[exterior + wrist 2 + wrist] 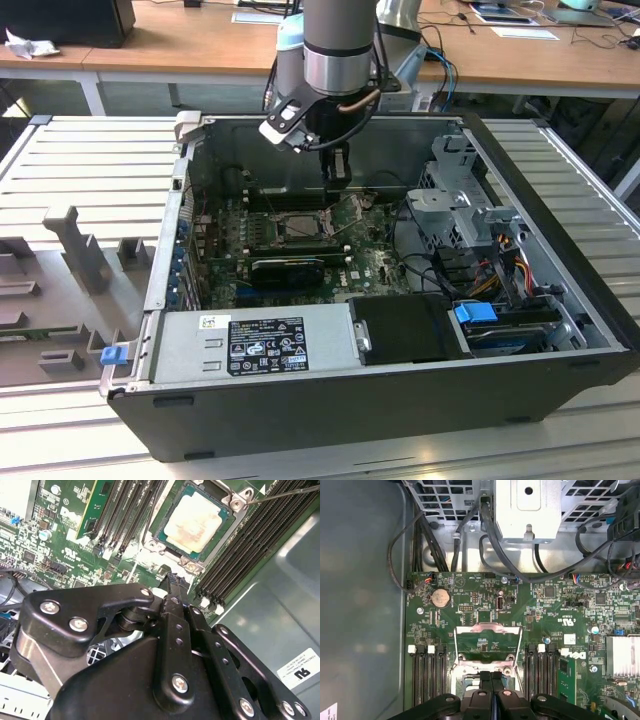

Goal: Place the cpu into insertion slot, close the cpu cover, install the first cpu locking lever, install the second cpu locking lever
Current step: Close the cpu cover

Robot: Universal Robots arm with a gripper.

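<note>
In the exterior view, at 1 o'clock from the insertion slot (300,226), we see the gripper (338,178) pinched closed, empty; the cpu (194,522) lies seated. Pushing the open cpu cover (489,628) off-centre might skew it.

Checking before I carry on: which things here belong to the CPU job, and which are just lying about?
Job: cpu, insertion slot, cpu cover, locking lever, gripper.
Lying about: memory slots, coin battery, power supply.
</note>
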